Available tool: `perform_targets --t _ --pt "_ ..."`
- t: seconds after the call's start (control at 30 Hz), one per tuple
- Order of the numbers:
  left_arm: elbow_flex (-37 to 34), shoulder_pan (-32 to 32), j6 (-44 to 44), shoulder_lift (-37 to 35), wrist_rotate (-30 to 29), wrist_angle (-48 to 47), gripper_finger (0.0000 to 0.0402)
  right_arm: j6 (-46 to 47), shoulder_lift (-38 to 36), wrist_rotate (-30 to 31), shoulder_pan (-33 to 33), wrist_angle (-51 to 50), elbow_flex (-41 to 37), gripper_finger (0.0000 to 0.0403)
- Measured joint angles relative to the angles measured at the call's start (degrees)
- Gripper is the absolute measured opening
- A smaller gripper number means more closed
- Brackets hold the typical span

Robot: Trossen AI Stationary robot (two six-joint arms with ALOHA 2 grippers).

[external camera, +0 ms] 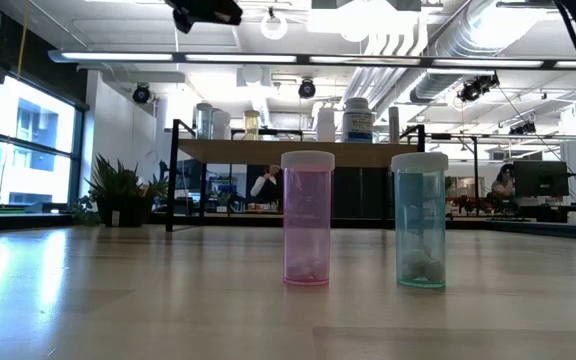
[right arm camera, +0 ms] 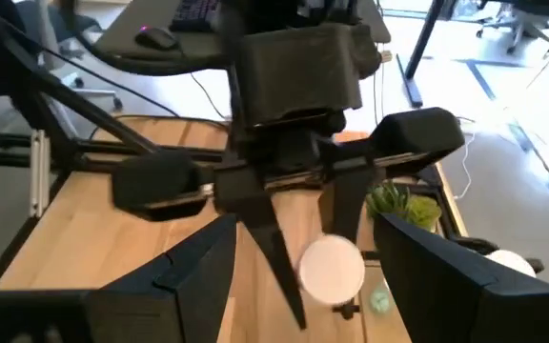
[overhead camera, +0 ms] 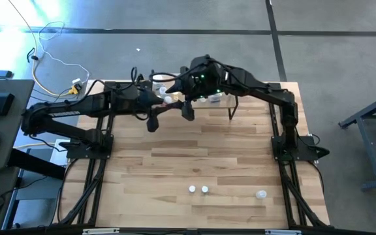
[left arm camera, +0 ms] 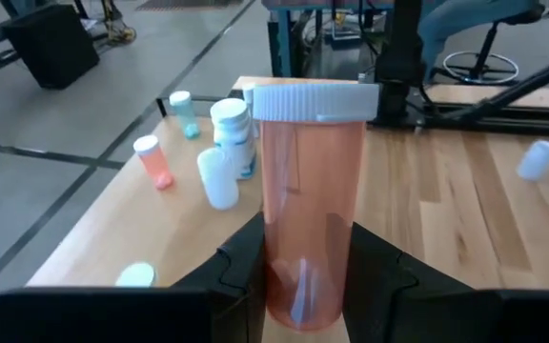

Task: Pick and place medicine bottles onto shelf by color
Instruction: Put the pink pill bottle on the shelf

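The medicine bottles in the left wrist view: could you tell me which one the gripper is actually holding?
The tall orange-pink bottle with the white cap, upright and clamped between the left gripper fingers. The other bottles stand or lie free on the shelf or the table beyond it.

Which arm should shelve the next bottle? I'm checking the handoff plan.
Right, probably. The left hand already grips an orange bottle upright, over the shelf where other bottles stand. The right hand is open and holds nothing yet.
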Motion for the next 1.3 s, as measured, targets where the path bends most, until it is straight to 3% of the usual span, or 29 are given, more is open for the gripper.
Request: perform_targets --t 0.43,0.97,1.3 --pt "0.0 0.3 1.5 3.4 0.1 5.2 0.0088 0.2 1.5 0.0 -1.6 -6.0 0.0 0.0219" --pt "0.0 0.3 1.9 3.4 0.1 7.1 0.0088 0.3 1.4 0.2 -1.6 -6.3 0.0 0.012" --pt "0.0 0.2 1.9 3.4 -0.8 7.1 0.0111 0.3 1.4 0.2 -1.7 -6.4 0.0 0.0113"
